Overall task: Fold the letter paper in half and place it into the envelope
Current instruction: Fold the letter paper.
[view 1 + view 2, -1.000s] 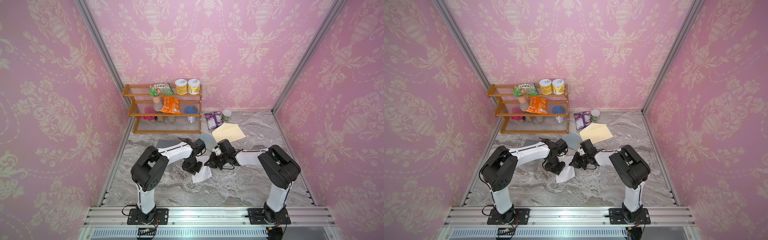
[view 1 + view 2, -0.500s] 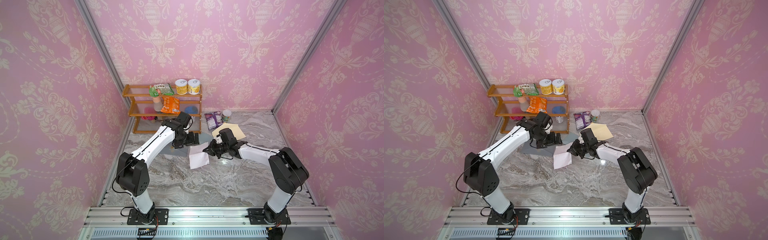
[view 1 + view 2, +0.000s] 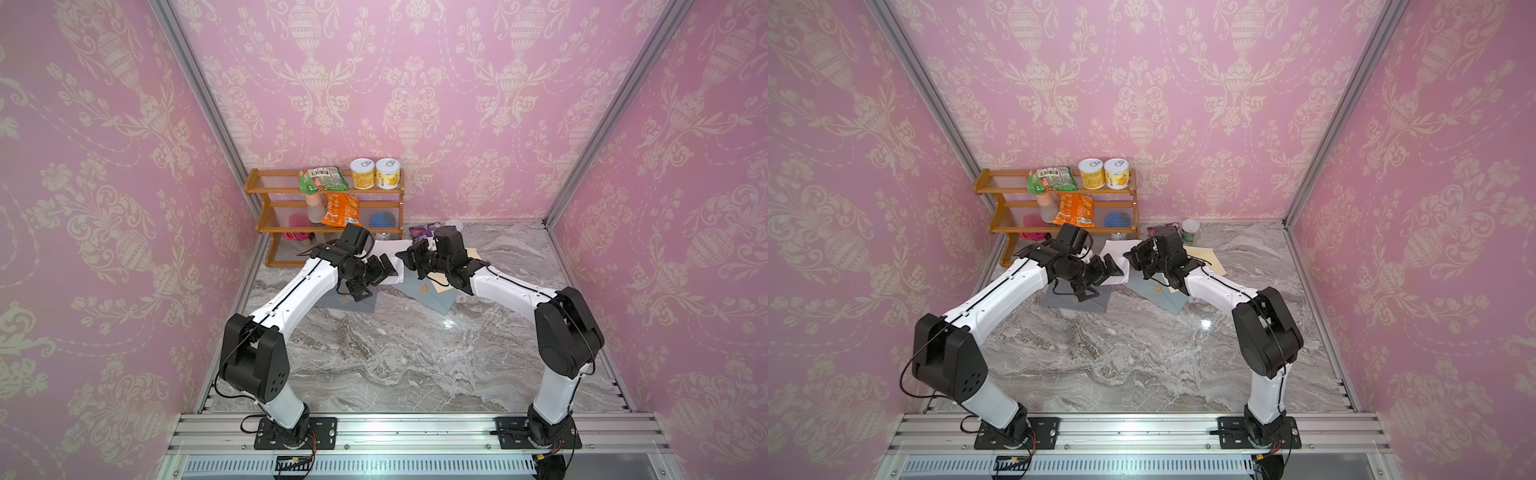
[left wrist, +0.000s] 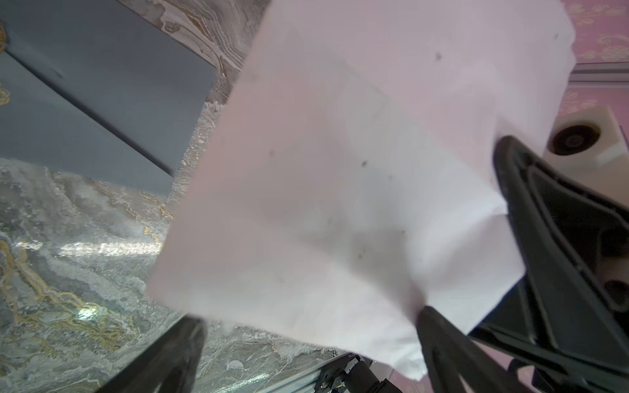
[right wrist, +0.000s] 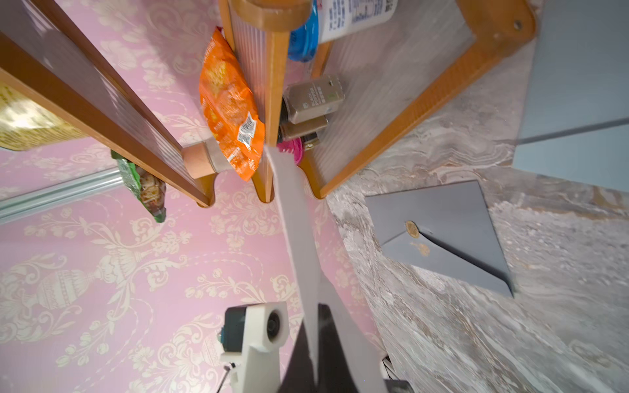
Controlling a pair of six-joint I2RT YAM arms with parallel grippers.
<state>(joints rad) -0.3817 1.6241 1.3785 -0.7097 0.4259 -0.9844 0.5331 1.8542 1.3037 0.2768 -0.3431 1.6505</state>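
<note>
- In both top views, the left gripper (image 3: pixel 384 266) and the right gripper (image 3: pixel 409 257) meet almost tip to tip above the far part of the marble tabletop (image 3: pixel 395 353). They are just in front of a wooden shelf rack (image 3: pixel 266 226). The white letter paper (image 3: pixel 388 248) is lifted off the table between them.
- In a top view, the envelope (image 3: pixel 1163 297), grey-blue with a gold seal, lies flat on the marble below the right gripper. The letter paper is outside it. A second grey-blue envelope (image 3: pixel 1084 305) lies under the left gripper.
- In the left wrist view, the creased letter paper (image 4: pixel 340 170) fills most of the picture. The left gripper (image 4: pixel 306 320) stands wide open, gripping nothing. Whether its dark fingers (image 4: pixel 442 343) touch the sheet cannot be told. The right gripper (image 4: pixel 510 163) pinches the sheet's far edge.
- In the right wrist view, the right gripper (image 5: pixel 315 340) is clenched on the letter paper (image 5: pixel 294 211), seen edge-on and rising from between its fingers. Beside it lies the envelope (image 5: pixel 442 217), flat on the marble. Beyond are the shelf rack (image 5: pixel 272 85) and an orange snack bag (image 5: pixel 228 109).
</note>
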